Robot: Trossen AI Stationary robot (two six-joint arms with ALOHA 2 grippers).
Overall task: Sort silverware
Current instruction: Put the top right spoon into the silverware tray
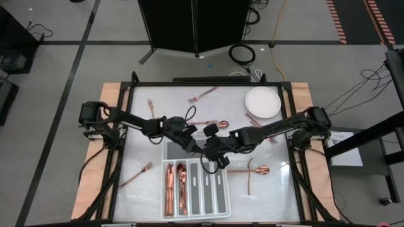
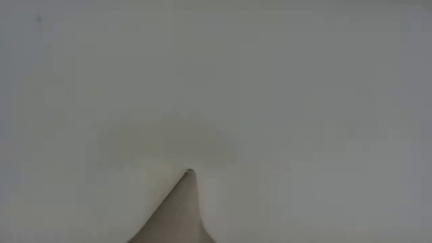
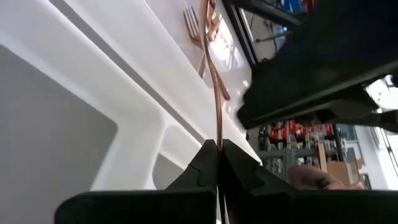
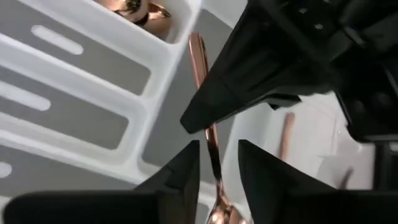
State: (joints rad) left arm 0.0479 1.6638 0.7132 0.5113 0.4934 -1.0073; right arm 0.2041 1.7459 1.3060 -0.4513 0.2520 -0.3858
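1. While both dark arms crowd in over the top end of the white divided plastic tray, you have very little room there: the left gripper and the right gripper sit just beside each other above the tray's upper compartments.
2. Your left gripper is pressed together on the slim copper handle of one piece of silverware; its fingers pinch the shaft edge-on, and the long axis runs straight out from the fingertips over the tray wall.
3. Your right gripper stands spread, its fingers either side of that same handle without closing on it. A bowl-like end shows near the picture's edge, so it could be a spoon, but you cannot tell for sure.
4. In the tray's left compartments, copper pieces already lie lengthwise along the dividers; the right compartments are bare grey.
5. Out on the white table you get more open room: a fork lies slanted near the far edge, another fork left of the tray, and crossed pieces right of it.
6. The round white plate sits at the far right, well apart from the tray.
7. The low view shows only a pale blur.
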